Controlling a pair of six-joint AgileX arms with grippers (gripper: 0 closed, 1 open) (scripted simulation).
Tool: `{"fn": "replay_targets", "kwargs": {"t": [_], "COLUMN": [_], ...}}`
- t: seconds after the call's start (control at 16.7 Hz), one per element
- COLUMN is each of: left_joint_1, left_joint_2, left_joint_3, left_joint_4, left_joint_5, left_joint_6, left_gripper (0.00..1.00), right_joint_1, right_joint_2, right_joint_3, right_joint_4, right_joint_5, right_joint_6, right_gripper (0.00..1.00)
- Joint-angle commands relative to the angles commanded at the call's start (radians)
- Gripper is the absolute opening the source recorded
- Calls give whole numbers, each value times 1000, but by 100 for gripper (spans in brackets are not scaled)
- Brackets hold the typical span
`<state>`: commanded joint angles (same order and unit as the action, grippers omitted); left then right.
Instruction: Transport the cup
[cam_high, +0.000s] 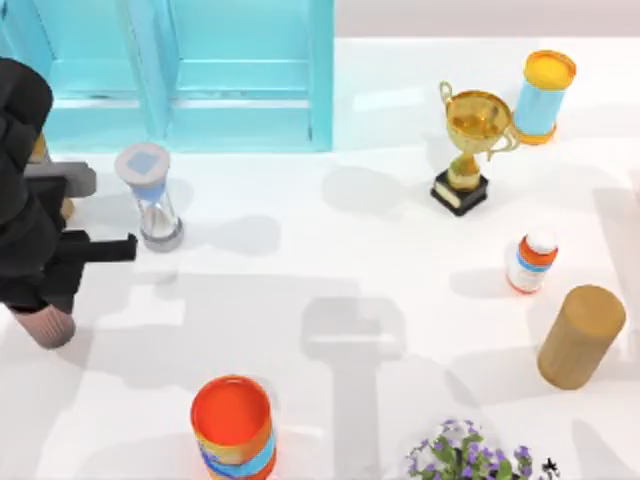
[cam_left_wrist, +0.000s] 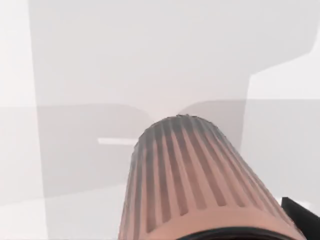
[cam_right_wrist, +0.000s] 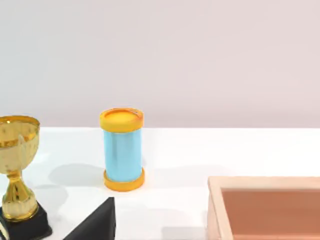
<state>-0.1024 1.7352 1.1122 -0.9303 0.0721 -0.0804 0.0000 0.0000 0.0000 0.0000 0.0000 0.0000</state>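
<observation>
Largely hidden beneath the black left arm at the white tabletop's (cam_high: 330, 250) left edge, the ribbed brownish-pink tapered cup (cam_high: 45, 325) hangs pinched in the left pincer (cam_high: 42, 300), near a grey-capped hourglass (cam_high: 150, 195) and an orange-topped, blue-banded can (cam_high: 233, 428), its rim cut off in the left wrist view.

The left arm (cam_high: 25, 190) is seen as bulky matte-black rounded segments, with a grey block-shaped part and squared black pieces at its end.
</observation>
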Motion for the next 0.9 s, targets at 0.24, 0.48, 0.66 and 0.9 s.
{"fn": "replay_targets", "kwargs": {"t": [0.24, 0.48, 0.66, 0.9], "left_joint_1": [3, 3, 3, 3], "left_joint_2": [15, 15, 15, 15], "left_joint_3": [-38, -38, -38, -38], "left_joint_4": [45, 45, 45, 45], "left_joint_5": [-1, -1, -1, -1], "left_joint_6": [3, 3, 3, 3], "left_gripper": [0, 15, 38, 68], "right_joint_1": [0, 0, 0, 0], "right_joint_2": [0, 0, 0, 0], "right_joint_3": [0, 0, 0, 0], "right_joint_4": [0, 0, 0, 0], "right_joint_5": [0, 0, 0, 0], "right_joint_6": [0, 0, 0, 0], "right_gripper": [100, 100, 100, 100]}}
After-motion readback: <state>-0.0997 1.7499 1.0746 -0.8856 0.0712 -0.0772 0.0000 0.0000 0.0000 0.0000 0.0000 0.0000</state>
